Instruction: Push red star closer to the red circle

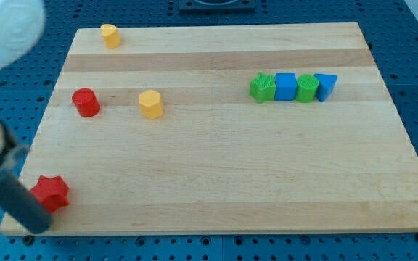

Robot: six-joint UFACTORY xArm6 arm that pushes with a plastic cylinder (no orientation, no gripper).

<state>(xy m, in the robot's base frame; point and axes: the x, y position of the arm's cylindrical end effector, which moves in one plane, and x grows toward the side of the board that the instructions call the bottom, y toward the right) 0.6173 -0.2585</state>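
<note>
Red star (51,193) flat at board's bottom-left corner, my tip (41,226) touching its lower-left, no gripper fitted.

Red star (51,192) lies bottom-left (board's corner); red circle (85,102) well above.
</note>
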